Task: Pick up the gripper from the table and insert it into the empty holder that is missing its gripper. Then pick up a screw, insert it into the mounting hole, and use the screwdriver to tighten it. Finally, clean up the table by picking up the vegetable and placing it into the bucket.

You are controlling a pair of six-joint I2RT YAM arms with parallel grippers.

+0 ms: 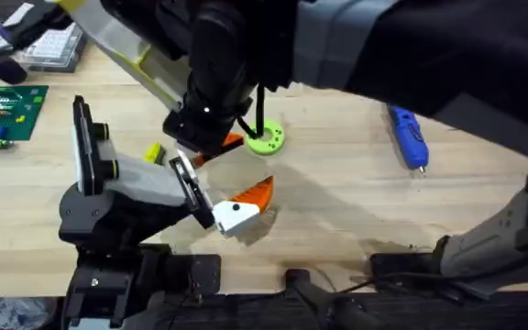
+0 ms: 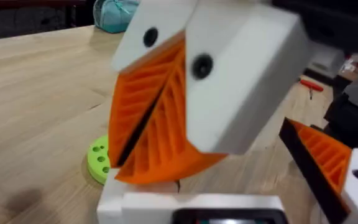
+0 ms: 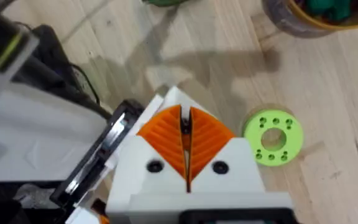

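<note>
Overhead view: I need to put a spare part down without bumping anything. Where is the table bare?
Bare wood lies between the lime-green ring and the blue screwdriver, running toward the near edge, and right of the screwdriver. Another patch lies below the green circuit board. The middle-left is crowded: holder, white-and-orange gripper, arms overhead.

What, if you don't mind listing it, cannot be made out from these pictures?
- Bucket: right wrist view; cut off by the picture's edge, so its contents cannot be identified.
- Green ring: left wrist view; partly hidden behind the right gripper.
- Screwdriver: overhead view; its tip is too small to read.
- Table beyond the ring: overhead view; covered by the right arm's dark, blurred bulk.
</note>
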